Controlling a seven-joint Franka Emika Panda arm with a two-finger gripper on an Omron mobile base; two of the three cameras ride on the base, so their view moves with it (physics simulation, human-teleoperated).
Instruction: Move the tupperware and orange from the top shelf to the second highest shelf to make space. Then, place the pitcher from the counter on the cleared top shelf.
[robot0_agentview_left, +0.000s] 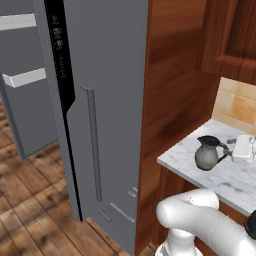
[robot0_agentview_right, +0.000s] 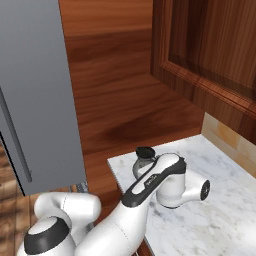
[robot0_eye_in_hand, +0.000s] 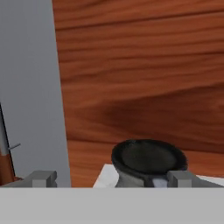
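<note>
In the left base view, an open grey fridge door (robot0_agentview_left: 25, 95) with white door bins stands at far left over a wood plank floor (robot0_agentview_left: 35, 205). Next comes the closed grey fridge door (robot0_agentview_left: 107, 100) with a long vertical handle, then a brown wood side panel (robot0_agentview_left: 172, 95). Right of that, the pitcher (robot0_agentview_left: 209, 153) stands upright near the front corner of the white marble counter (robot0_agentview_left: 235, 182), its handle pointing right toward the white gripper. In the hand view, the jaws (robot0_eye_in_hand: 112, 178) are spread wide, holding nothing, with the pitcher's dark rim between and beyond the fingertips (robot0_eye_in_hand: 43, 178).
</note>
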